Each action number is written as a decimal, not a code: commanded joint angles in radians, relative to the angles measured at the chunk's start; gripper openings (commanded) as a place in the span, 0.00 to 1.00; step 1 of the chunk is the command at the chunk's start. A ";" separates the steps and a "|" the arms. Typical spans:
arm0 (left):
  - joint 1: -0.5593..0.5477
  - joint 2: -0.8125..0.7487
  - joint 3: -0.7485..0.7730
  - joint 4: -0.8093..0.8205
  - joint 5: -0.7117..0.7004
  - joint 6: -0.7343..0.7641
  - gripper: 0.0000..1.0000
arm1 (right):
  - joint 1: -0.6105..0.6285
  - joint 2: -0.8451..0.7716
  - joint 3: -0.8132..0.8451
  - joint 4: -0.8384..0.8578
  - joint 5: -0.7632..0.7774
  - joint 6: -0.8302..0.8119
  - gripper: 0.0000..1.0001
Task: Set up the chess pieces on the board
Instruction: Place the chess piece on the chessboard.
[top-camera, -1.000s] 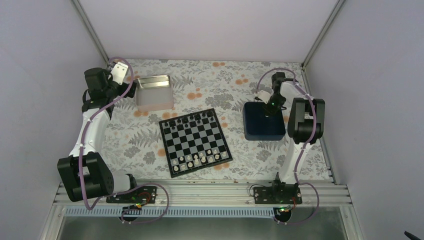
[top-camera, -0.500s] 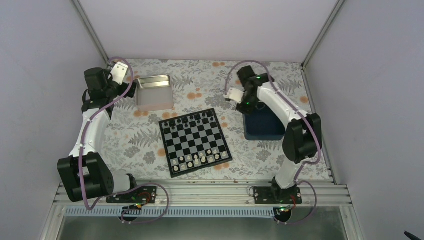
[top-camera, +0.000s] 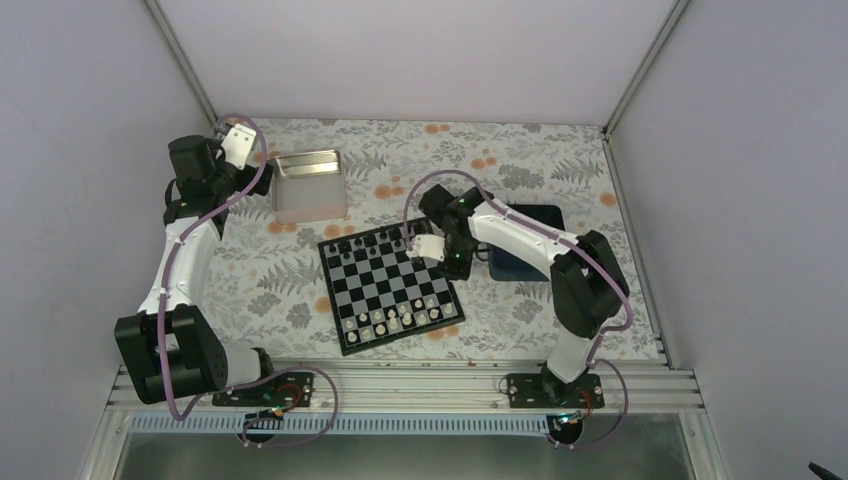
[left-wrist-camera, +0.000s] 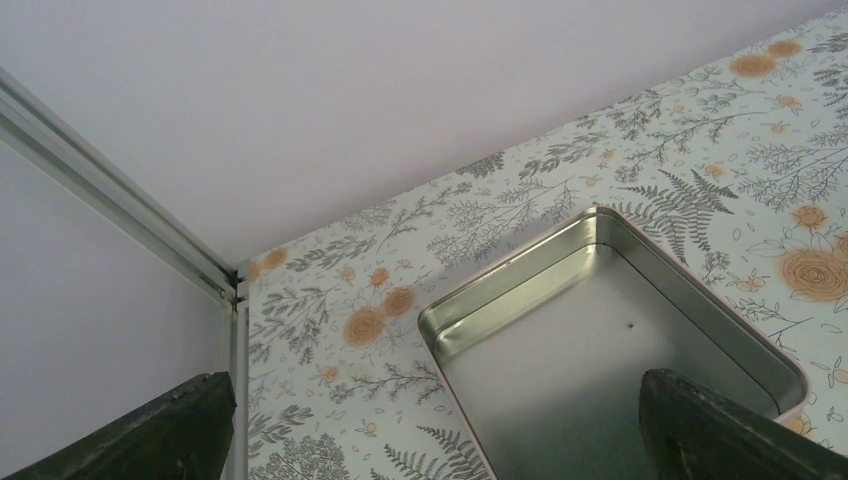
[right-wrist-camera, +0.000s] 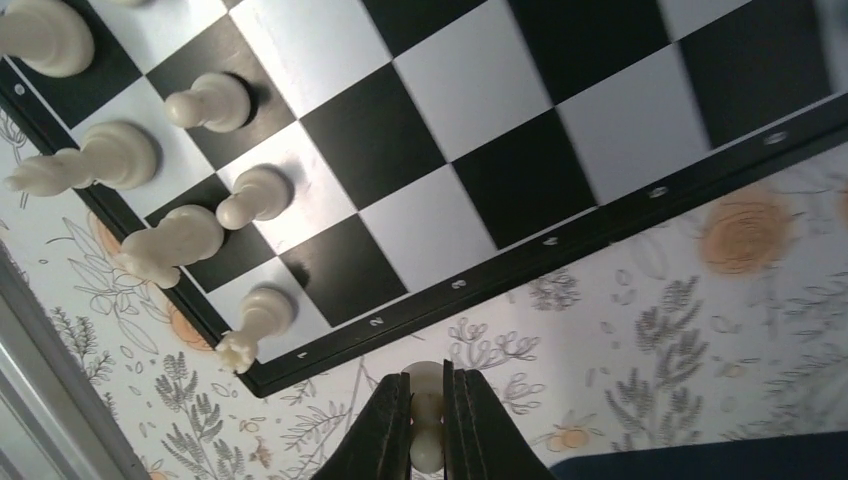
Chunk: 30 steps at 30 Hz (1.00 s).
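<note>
The board lies mid-table, with white chess pieces in its near rows and black ones along the far row. My right gripper hangs at the board's right edge. In the right wrist view this gripper is shut on a small white pawn, held above the floral cloth just off the board's black border. Several white pieces stand along that end of the board. My left gripper is open and holds nothing, over the left end of the tin.
A silver tin sits at the back left; its inside looks bare. The dark blue tray lies right of the board, partly under my right arm. Grey walls and metal posts enclose the table.
My right arm has swung left from above the blue tray to the board's right edge, its gripper staying shut. The left arm has not moved.
</note>
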 joint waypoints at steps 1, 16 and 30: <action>0.007 -0.013 0.006 0.023 0.003 -0.008 1.00 | 0.033 -0.029 -0.054 0.043 -0.041 0.041 0.07; 0.007 -0.015 0.004 0.022 -0.003 -0.008 1.00 | 0.084 0.021 -0.090 0.101 -0.068 0.051 0.07; 0.007 -0.008 0.003 0.025 0.003 -0.007 1.00 | 0.085 0.036 -0.126 0.105 -0.082 0.049 0.08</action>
